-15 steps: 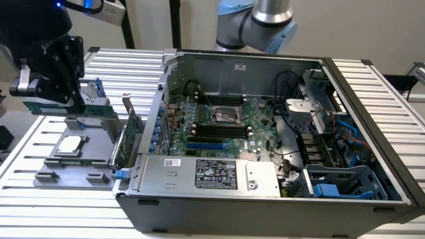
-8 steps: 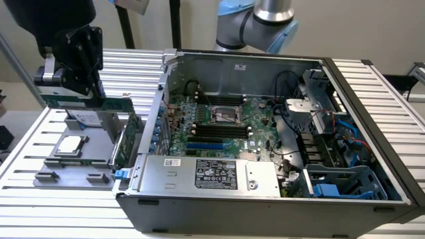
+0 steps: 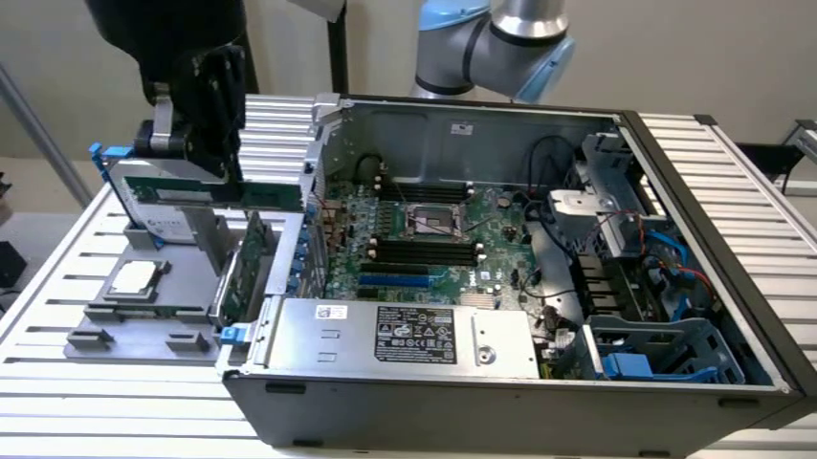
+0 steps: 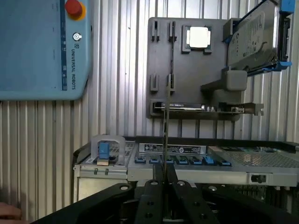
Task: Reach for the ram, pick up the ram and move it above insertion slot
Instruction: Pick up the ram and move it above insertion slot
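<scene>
Item: black two-finger gripper (image 4: 164,179), jaws pressed onto the ram (image 4: 166,133), a long thin green circuit-board stick seen edge-on, rising straight out from between the fingertips. In the exterior view the gripper (image 3: 210,172) hangs over the grey moulded parts tray (image 3: 141,325), with the ram (image 3: 255,196) as a narrow green strip at its tip, lifted off the tray.

Beyond the gripper: open dark steel computer case (image 3: 511,287), ribbed aluminium tabletop (image 3: 52,382), silver hard drive with blue rails (image 4: 254,39), square metal-capped processor (image 4: 198,37), larger green expansion card (image 3: 243,273) upright just below the ram.

Risk: the pinch takes only the ram's thin edge; a slip or twist there would tilt it. The ram may also clip the case wall or the expansion card, being close to both; clearance is hard to judge from here.

Materials: smooth rigid laminate, matte plastic tray, brushed metal.
</scene>
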`<move>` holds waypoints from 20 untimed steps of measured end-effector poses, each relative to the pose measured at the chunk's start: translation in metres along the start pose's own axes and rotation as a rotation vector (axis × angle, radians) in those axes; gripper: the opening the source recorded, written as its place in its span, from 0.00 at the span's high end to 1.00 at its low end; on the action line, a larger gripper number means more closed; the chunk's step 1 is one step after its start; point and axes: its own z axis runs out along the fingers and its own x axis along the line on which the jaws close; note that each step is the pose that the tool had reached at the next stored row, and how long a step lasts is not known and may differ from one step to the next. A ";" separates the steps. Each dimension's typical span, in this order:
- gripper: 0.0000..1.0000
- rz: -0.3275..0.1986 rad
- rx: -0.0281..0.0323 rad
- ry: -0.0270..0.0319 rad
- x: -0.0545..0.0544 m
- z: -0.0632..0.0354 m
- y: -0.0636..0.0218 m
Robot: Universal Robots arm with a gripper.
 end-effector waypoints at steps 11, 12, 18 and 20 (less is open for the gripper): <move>0.86 0.000 0.0000 -0.0001 -0.008 -0.0008 -0.0457; 0.86 0.000 -0.0001 0.0001 -0.011 -0.0008 -0.0482; 0.86 0.000 0.0000 0.0000 -0.027 0.0007 -0.0625; 0.86 0.000 0.0000 0.0000 -0.032 0.0011 -0.0685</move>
